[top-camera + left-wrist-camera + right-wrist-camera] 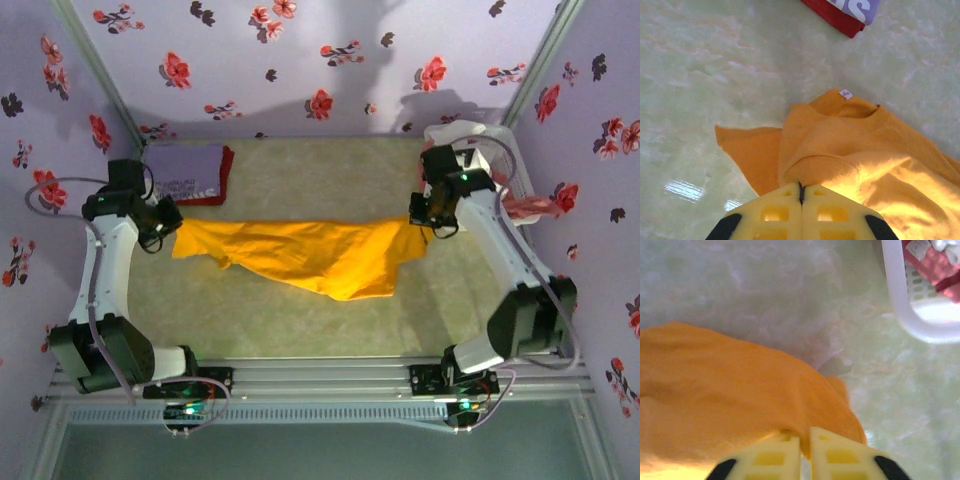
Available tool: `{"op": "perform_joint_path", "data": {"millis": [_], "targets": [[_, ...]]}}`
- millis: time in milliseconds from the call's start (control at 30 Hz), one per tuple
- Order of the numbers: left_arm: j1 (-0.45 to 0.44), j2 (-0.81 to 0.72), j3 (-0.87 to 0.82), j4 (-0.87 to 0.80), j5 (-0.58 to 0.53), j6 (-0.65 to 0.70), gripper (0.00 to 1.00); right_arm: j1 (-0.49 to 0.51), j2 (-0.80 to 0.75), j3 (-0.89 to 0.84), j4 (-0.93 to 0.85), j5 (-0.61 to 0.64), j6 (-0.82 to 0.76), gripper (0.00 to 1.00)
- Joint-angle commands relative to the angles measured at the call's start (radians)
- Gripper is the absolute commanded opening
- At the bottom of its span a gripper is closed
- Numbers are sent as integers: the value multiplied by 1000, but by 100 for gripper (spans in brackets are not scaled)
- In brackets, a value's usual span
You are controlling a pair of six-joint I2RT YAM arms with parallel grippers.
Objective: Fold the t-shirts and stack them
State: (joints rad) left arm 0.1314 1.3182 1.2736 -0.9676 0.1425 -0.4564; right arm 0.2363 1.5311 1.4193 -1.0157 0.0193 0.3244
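the mustard-orange t-shirt (310, 258) is crumpled and stretched left to right across the middle of the table (300, 170), collar leftward. the left wrist view shows its white neck label (845, 93) and the left gripper (801, 189) clamped tight on cloth below the collar. the right gripper (805, 440) pinches the opposite edge, near a white basket (900, 305).

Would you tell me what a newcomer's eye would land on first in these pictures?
The mustard-orange t-shirt is strung across the middle of the table, one end pinched in the shut left tool and the other in the right tool. Next come the folded lavender t-shirt lying on a red t-shirt at the far left, and the white laundry basket holding pinkish-red cloth at the far right.
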Motion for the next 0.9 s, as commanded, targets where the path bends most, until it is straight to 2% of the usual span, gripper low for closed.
{"op": "perform_joint_path", "data": {"millis": [0,67,200,333,500,667,867], "targets": [[7,22,11,-26,35,34,0,-19,135,100,-65,-9,-73,34],[9,31,9,-25,34,47,0,-16,161,120,-75,-50,-76,42],[19,47,13,-24,34,61,0,1,105,46,-69,-58,-65,47],[19,52,16,-17,37,62,0,17,22,-161,19,-171,-3,55],[19,52,46,-23,64,59,0,71,57,-330,164,-257,73,56],[19,46,73,-40,66,56,0,107,111,-343,190,-251,95,52],[19,38,59,-38,69,48,0,221,17,-449,184,-167,153,51]]}}
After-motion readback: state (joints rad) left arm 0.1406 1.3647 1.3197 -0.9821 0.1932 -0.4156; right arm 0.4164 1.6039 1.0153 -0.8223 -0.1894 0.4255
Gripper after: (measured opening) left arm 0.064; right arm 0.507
